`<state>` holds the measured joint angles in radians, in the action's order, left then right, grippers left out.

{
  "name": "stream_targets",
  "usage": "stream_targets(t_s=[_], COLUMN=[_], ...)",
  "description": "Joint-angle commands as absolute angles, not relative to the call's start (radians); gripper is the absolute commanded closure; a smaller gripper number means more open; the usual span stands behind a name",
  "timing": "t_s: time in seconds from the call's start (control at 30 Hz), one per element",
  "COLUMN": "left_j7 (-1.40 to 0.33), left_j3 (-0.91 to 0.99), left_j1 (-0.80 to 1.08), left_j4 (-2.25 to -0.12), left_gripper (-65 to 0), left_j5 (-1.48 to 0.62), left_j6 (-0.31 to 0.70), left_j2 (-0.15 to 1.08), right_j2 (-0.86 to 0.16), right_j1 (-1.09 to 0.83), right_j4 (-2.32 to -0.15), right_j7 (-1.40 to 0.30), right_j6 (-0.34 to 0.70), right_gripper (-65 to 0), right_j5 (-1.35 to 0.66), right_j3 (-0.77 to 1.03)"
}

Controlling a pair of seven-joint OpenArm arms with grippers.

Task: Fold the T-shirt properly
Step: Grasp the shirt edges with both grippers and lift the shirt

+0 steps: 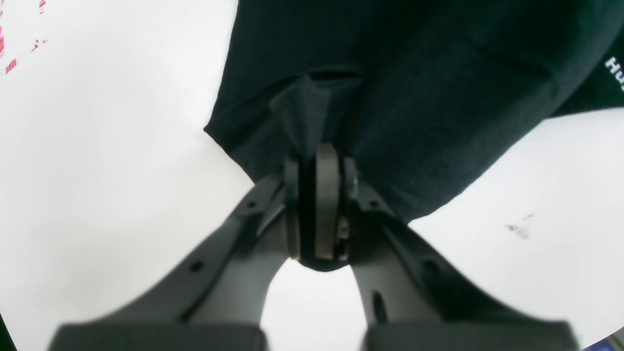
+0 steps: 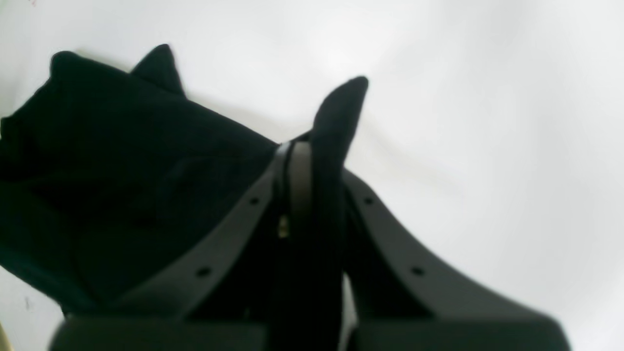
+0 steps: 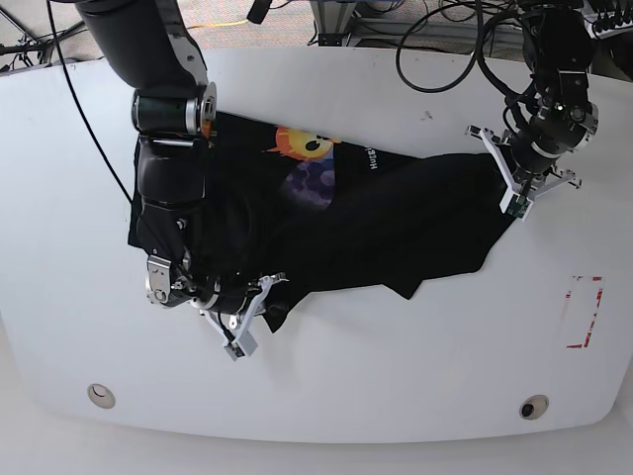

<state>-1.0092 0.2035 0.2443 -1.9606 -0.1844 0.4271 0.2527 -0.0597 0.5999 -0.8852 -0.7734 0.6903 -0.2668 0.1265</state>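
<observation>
While both arms sit at opposite ends of the shirt (image 3: 396, 233), you have it spread across the middle of the table (image 3: 396, 386), rumpled, with the emoji print (image 3: 302, 148) showing at the far side and plain black cloth over most of the rest.

Your left gripper (image 1: 317, 156) is clenched on a pinch of black fabric; the wrist view shows a small tent of cloth squeezed between the jaws. In the base view it (image 3: 514, 183) holds the shirt's right-hand end.

Your right gripper (image 2: 312, 146) is also clamped on cloth, with a tongue of black fabric poking up past the tips. In the base view it (image 3: 247, 312) sits at the near-left corner of the shirt.

Watch these risks, judged from how things lie:

- Both pinches look thin. If you pull the ends apart hard, the fabric may slip out of one jaw and the corner will drop.
- The right grip may hold more than one layer, since the cloth there is bunched. Lifting it could drag a hidden fold along and leave a lopsided result.
- The middle of the shirt is wrinkled. Folding over without tension would trap those creases.
- The right arm's forearm lies over the shirt, so a careless sweep could rake it sideways.
</observation>
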Motion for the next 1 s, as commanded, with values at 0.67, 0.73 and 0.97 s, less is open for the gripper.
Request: stream_targets(t_s=[0.67, 0.73, 0.97], left_j7=[-1.000, -1.000, -1.007], left_j3=[0.193, 0.179, 0.177], left_j1=[-0.030, -0.088, -0.266], left_j4=[-1.977, -1.977, -1.975], left_gripper=[0.0, 0.0, 0.0], left_j5=[-0.186, -0.186, -0.186], left_j6=[0.415, 0.415, 0.414], left_j2=[0.255, 0.255, 0.255], right_j2=[-0.142, -0.145, -0.211], right_j1=[0.684, 0.717, 0.846], right_j4=[-1.339, -1.336, -1.334], right_j7=[-1.012, -1.013, -1.027], right_j6=[0.698, 0.698, 0.698], right_gripper=[0.0, 0.0, 0.0], right_j5=[-0.288, -0.289, -0.289], right_j3=[0.127, 0.128, 0.122])
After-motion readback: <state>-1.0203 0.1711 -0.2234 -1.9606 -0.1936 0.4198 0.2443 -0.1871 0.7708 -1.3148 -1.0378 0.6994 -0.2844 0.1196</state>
